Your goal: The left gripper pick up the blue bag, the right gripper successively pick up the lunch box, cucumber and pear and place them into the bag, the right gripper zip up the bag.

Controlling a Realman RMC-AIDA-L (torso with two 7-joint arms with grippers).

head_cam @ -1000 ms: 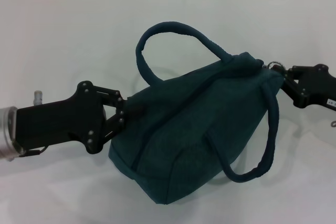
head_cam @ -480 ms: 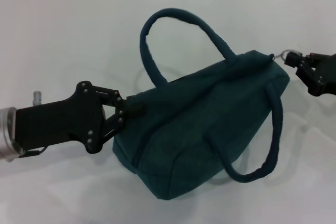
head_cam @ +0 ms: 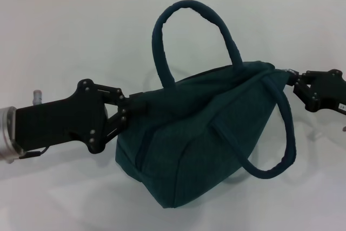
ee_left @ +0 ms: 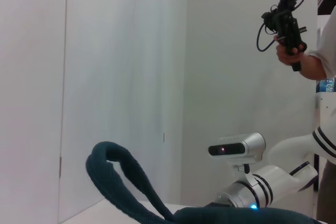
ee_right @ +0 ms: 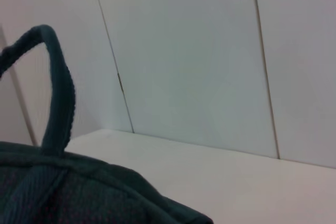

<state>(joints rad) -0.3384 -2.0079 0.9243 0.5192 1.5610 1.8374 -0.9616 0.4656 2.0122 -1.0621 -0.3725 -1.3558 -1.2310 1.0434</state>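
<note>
The blue bag (head_cam: 205, 133) lies on the white table with one handle (head_cam: 189, 20) standing up and the other hanging toward the front. My left gripper (head_cam: 131, 113) is shut on the bag's left end. My right gripper (head_cam: 294, 79) is at the bag's right end, shut on the metal zipper pull (head_cam: 290, 71), of which only a glint shows. The bag's top looks closed. The bag also shows in the left wrist view (ee_left: 131, 182) and in the right wrist view (ee_right: 63, 192). The lunch box, cucumber and pear are out of view.
The white table (head_cam: 65, 41) runs back to a pale wall. In the left wrist view the robot's right wrist camera (ee_left: 236, 149) and a person holding a controller (ee_left: 286, 24) stand beyond the bag.
My right gripper moved right and up with the zipper pull, then back left and down to the bag's end. The bag's top bunched up and the far handle stands more upright.
</note>
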